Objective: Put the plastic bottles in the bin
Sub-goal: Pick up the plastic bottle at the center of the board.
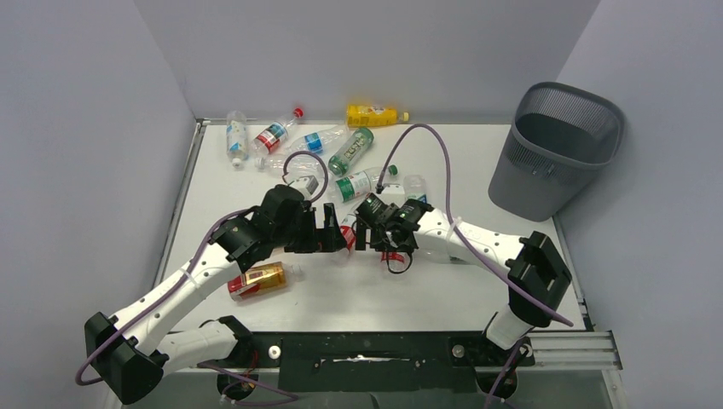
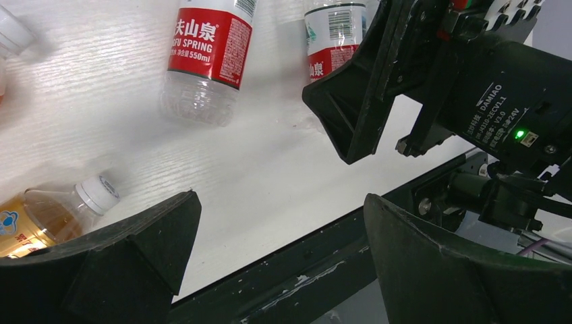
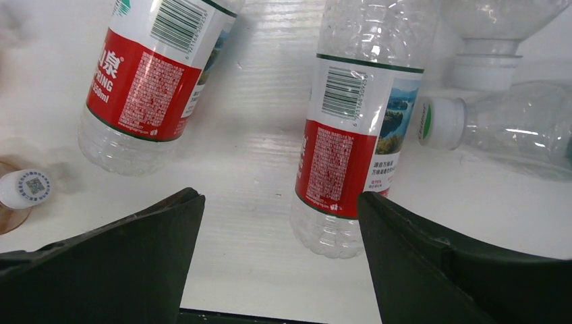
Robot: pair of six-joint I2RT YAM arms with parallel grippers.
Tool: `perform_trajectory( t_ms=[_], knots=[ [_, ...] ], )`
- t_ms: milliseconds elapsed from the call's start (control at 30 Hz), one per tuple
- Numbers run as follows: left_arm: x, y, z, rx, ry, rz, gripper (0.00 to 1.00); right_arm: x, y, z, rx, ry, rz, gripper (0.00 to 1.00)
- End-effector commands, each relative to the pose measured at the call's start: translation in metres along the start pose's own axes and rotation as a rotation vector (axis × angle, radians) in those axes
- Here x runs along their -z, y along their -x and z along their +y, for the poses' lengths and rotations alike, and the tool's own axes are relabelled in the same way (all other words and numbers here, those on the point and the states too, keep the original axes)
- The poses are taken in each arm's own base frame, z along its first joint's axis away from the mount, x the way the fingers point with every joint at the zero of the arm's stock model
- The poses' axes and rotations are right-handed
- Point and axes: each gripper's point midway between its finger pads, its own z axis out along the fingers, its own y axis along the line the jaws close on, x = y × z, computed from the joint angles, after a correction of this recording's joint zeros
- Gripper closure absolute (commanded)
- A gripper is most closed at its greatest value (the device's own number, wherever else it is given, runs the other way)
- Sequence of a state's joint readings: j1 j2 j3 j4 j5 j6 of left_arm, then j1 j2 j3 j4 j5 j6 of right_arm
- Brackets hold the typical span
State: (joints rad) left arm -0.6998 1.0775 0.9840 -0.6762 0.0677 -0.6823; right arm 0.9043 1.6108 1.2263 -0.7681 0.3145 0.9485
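Note:
Two clear plastic bottles with red labels lie on the white table between my grippers, one [image 3: 145,81] to the left and one [image 3: 354,148] to the right in the right wrist view; they also show in the left wrist view, one on the left [image 2: 209,47] and one on the right [image 2: 330,34]. My left gripper [image 1: 338,241] [image 2: 280,229] is open and empty above the middle of the table. My right gripper [image 1: 365,237] [image 3: 280,216] is open and empty, its right finger beside the base of the right-hand bottle. The dark grey mesh bin [image 1: 558,149] stands at the far right.
An amber bottle [image 1: 256,279] lies under the left arm. At the back lie a yellow bottle [image 1: 373,115], a green one [image 1: 351,151], a red-capped one [image 1: 277,134] and several clear ones. Grey walls close in the left, back and right sides.

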Motion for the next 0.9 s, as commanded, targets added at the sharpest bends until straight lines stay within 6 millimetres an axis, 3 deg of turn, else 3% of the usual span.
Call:
perform_trajectory(
  t_ms=[0, 700, 867],
  knots=[
    [0.007, 0.005, -0.008, -0.039, -0.041, -0.007, 0.07, 0.015, 0.009, -0.006, -0.036, -0.068, -0.065, 0.14],
    [0.002, -0.005, -0.006, 0.012, -0.051, 0.006, 0.07, -0.022, -0.021, -0.021, -0.010, -0.102, 0.006, 0.14],
    [0.002, -0.007, -0.007, 0.026, -0.053, 0.004, 0.07, -0.026, -0.028, -0.023, -0.001, -0.090, 0.023, 0.23]
  ],
)
